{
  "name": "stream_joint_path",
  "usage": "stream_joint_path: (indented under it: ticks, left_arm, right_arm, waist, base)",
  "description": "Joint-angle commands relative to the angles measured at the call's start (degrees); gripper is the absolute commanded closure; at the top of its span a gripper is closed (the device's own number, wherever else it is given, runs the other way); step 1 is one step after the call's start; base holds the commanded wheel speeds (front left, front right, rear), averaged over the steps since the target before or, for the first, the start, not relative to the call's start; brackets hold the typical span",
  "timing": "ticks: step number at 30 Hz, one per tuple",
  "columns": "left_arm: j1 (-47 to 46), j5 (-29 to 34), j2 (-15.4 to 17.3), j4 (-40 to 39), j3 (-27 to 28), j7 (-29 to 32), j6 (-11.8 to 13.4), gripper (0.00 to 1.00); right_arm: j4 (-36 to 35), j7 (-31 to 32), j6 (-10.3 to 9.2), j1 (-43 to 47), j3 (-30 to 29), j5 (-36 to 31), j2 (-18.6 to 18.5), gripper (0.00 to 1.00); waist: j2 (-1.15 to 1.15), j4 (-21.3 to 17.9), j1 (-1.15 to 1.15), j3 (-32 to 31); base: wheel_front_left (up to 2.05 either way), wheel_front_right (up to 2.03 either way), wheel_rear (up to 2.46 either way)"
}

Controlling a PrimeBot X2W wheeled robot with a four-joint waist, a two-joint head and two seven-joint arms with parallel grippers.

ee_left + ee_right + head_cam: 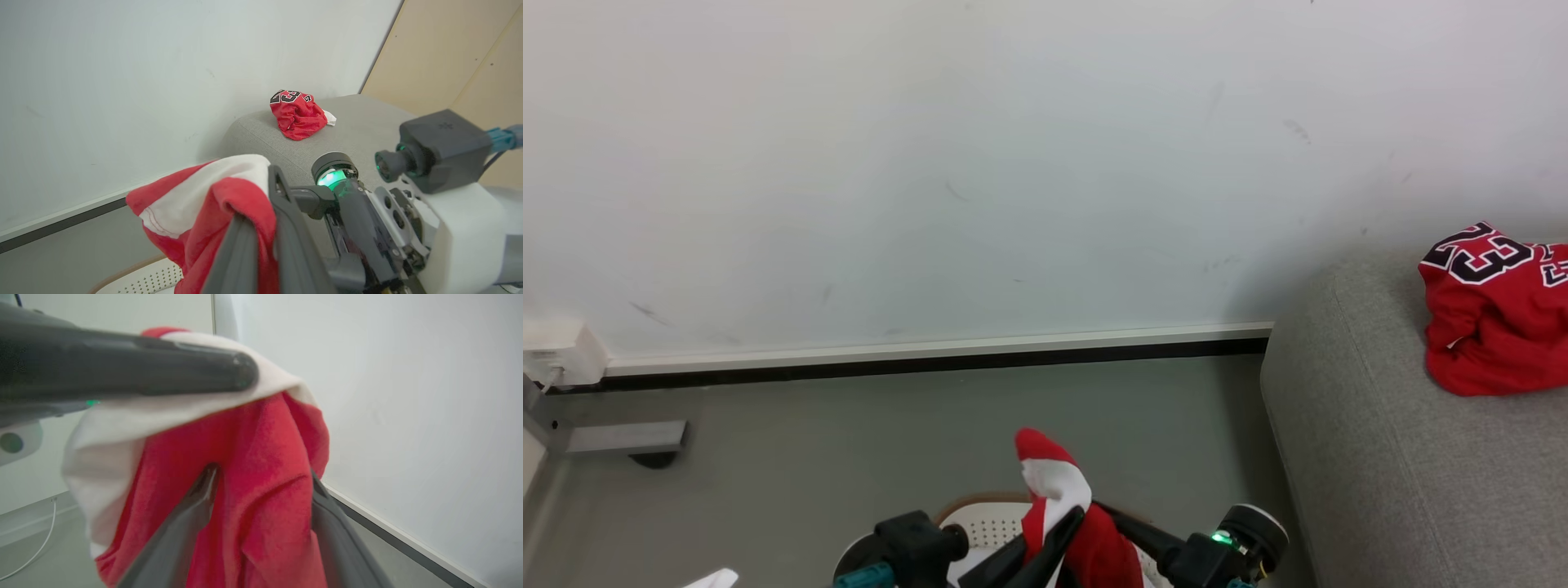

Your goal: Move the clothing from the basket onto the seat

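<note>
**One garment lifted, two pieces on the seat**

Head view: both pairs of jaws meet at the bottom edge, with a red, white-trimmed garment (pixel 1058 490) bunched between them. The basket (pixel 988 527) sits directly below the jaws, its inside mostly hidden. The seat (pixel 1380 457) lies well apart, out past the right jaws, and a red "23" jersey (pixel 1490 327) is on it.

Left wrist view: the left jaws are pressed together, pinching the garment, which drapes over their tips. Far beyond the tips, a white piece (pixel 330 119) lies just beside the jersey on the seat.

Right wrist view: the right jaws stand spread, one finger (pixel 179 531) on either side of the hanging red cloth, apparently not squeezing it.

I judge the task partly done. The jersey and white piece are placed, and the held garment has yet to be carried across. I cannot tell whether anything remains in the basket.
</note>
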Motion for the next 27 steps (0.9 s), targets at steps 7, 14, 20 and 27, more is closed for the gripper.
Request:
stream_joint_path:
  ticks: [7,14,20,27]
  left_arm:
    - [-0.45,-0.47,0.01,-0.48,-0.52,-0.08,-0.78,1.0]
    - [-0.1,0.73,0.22,1.84,-0.24,-1.91,-0.42,0.5]
    - [0.44,1.12,-0.52,4.98,0.08,-3.78,0.43,0.0]
    - [-0.26,2.29,-1.19,7.92,-0.08,-5.59,0.69,0.0]
  right_arm:
    - [2.44,0.04,-0.15,-1.74,2.05,4.16,-0.5,1.0]
    - [2.57,0.04,-0.15,-1.8,-0.33,4.9,-1.31,1.0]
    - [1.59,0.02,-0.15,-1.66,-3.98,3.78,-2.02,1.0]
    - [-0.52,0.02,-0.15,-1.39,-9.65,1.34,-2.99,1.0]
  waist:
    - [0.0,0.07,0.0,0.13]
    - [0.0,-0.81,0.0,0.36]
    - [0.0,-3.05,0.0,0.88]
    - [0.0,-8.45,0.0,2.09]
  base:
    - [0.0,0.0,0.0]
    - [0.0,0.0,0.0]
    - [0.0,0.0,0.0]
    - [0.0,0.0,0.0]
